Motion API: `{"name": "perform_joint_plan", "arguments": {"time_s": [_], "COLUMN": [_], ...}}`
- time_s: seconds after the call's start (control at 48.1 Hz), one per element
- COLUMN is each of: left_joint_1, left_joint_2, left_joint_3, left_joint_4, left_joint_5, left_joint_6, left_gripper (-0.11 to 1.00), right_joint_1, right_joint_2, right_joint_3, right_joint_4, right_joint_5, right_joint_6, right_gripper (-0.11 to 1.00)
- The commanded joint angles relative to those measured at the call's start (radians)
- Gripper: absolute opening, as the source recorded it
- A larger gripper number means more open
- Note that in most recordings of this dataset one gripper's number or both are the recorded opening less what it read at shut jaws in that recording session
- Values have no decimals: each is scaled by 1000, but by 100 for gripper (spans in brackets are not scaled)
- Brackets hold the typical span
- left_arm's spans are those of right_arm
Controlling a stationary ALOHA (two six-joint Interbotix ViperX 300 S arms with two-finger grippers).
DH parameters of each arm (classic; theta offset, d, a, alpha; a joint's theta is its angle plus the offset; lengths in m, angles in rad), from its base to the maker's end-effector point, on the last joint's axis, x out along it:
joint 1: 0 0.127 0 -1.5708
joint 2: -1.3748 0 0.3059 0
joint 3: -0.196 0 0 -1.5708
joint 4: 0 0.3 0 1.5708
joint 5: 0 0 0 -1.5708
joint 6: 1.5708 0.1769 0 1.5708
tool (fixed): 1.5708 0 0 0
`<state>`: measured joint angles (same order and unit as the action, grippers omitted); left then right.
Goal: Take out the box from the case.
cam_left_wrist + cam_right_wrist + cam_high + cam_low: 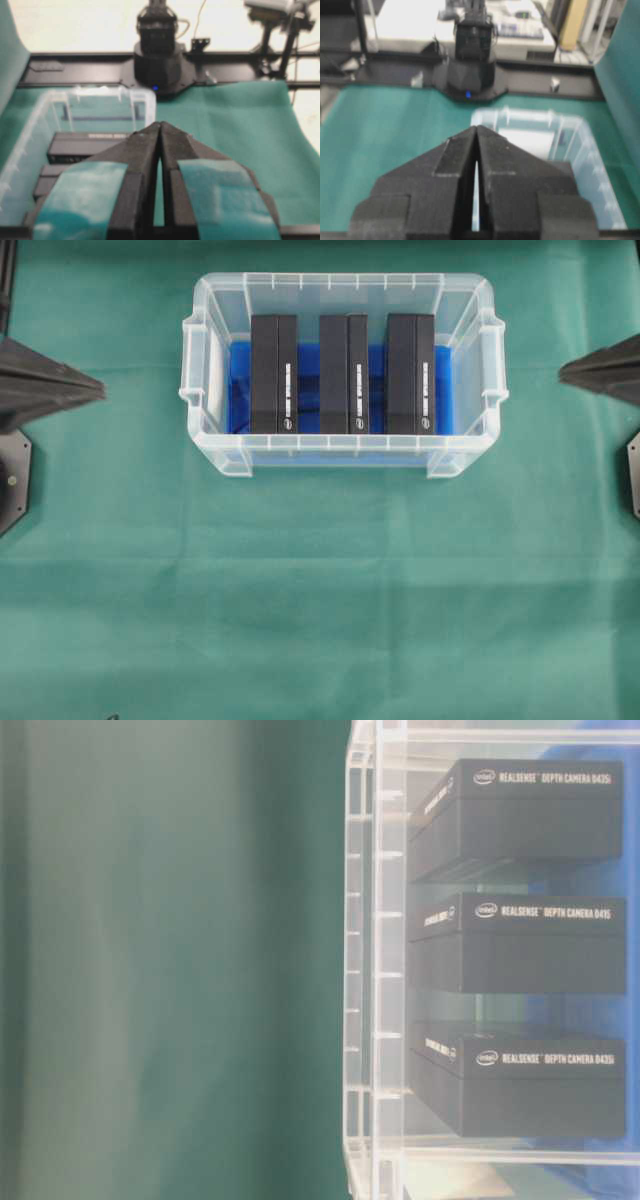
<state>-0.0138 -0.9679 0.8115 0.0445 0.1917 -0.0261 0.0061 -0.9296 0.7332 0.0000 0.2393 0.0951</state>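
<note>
- The green cloth-covered table [320, 600] fills my overhead view; nothing else sits on it near the bin.
- The case, a large clear translucent plastic bin with rim handles [343, 452], sits in the upper middle of the overhead frame, its floor lined with a blue cloth [237, 390].
- Inside it I see three black rectangular cardboard boxes standing side by side with gaps between them: the left box [273, 373], the middle box [343, 373] and the right box [410, 373]. All three are inside the walls, so the task has not begun.
- The left gripper [100, 390] pokes in at the left edge of the overhead frame, well apart from the bin. In the left wrist view its fingers meet at the tip with nothing between them: closed and empty.
- The right gripper [562, 372] sits at the right edge, likewise well away, its jaws pressed together on nothing.
- My worries from here:
  - Coming down with jaws closed would just push on a box top; I need to open up first.
  - The gaps between boxes look narrow, so a finger could land on a neighbour and wedge or tip it.
  - The handled rims stand proud of the boxes; a low, sideways approach could clip the wall and shove the light bin across the cloth.
  - Smooth cardboard may slip if I pinch near an edge.
</note>
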Motion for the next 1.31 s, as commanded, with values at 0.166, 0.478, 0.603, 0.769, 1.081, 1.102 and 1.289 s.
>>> {"name": "perform_joint_plan", "arguments": {"time_s": [0.166,0.478,0.603,0.769,1.081,1.102,1.289], "left_joint_1": [-5,-5,-5,-9,-52,-54,-55], "left_joint_2": [51,77,94,143,258,258,250], "left_joint_3": [-183,-233,-288,-373,-483,-483,-482], "left_joint_4": [3,-9,-8,-8,-8,-9,-8], "left_joint_5": [192,351,541,833,1241,1250,1266], "left_joint_6": [-2,-114,-187,-261,-319,-319,-330], "left_gripper": [1,1,1,1,1,1,1], "right_joint_1": [0,-5,-6,-6,-6,-6,-6], "right_joint_2": [55,64,80,124,209,212,216], "right_joint_3": [-130,-176,-230,-316,-394,-396,-397], "right_joint_4": [3,0,-9,-28,-25,-23,-23], "right_joint_5": [106,310,499,808,1281,1298,1321], "right_joint_6": [6,89,137,218,330,328,330], "right_gripper": [0,0,0,0,0,0,0]}}
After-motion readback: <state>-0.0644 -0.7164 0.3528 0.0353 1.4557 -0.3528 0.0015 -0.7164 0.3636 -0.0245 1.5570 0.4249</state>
